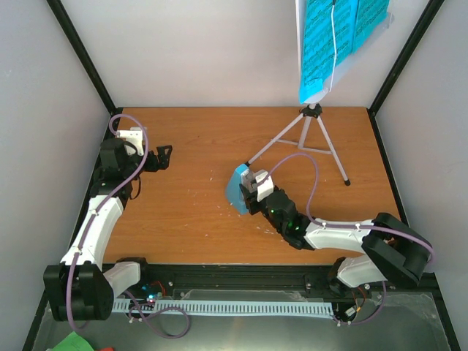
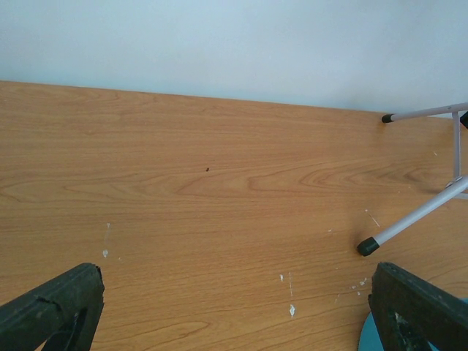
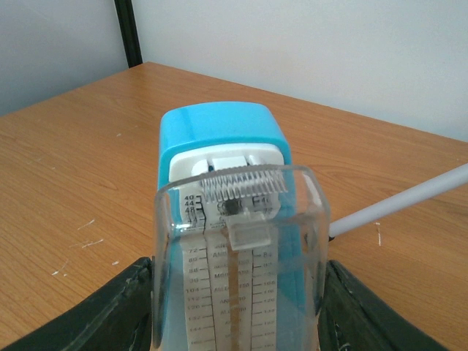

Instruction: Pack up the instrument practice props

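Light-blue metronome [image 1: 235, 188] at frame centre, standing on the wooden table, its clear cover clamped between the right gripper [image 1: 248, 192] fingers. Grey tripod music stand [image 1: 310, 136] upper right, bright-blue sheet music [image 1: 330, 36] on its desk. Left gripper [image 1: 162, 156] mid-left, jaws wide, holding nothing.

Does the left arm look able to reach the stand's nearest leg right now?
Probably yes: the left gripper is open and empty, with bare table between it and the leg; the metronome sits close beside.
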Available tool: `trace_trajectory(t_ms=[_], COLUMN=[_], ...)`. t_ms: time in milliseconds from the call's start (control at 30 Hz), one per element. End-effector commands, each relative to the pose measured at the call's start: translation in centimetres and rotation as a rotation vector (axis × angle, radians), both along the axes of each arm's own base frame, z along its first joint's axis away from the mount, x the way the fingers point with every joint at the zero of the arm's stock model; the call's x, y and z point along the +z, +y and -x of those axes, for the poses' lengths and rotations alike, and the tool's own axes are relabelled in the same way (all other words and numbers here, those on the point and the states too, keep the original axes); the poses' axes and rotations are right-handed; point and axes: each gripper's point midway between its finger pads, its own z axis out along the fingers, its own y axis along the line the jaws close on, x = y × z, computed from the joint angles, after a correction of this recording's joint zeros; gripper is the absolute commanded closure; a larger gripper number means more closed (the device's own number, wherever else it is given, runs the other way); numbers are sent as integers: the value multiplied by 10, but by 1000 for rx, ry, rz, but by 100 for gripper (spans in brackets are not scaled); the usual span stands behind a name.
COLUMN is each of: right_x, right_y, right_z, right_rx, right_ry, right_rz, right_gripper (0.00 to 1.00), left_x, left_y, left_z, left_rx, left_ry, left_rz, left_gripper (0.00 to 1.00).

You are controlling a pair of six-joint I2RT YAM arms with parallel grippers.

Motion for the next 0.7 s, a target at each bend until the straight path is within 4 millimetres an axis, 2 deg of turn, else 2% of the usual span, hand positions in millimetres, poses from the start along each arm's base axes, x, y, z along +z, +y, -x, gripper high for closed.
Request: trace_trajectory(t_ms=[0,333,667], right_x=[-82,-92,-108], right_y=[-23,-13,-14], right_z=[24,26,26], right_rx=[28,74,59], right_ry=[169,188,239], right_rz=[261,289,292], right_gripper=[54,54,54], left_x=[-2,-2,0], left_y=[0,-1,-1], left_z=[0,0,0], left_rx=[-13,-15,-16], left_ry=[2,1,-2], left_rz=[-8,-6,-7], left_gripper=[0,0,1])
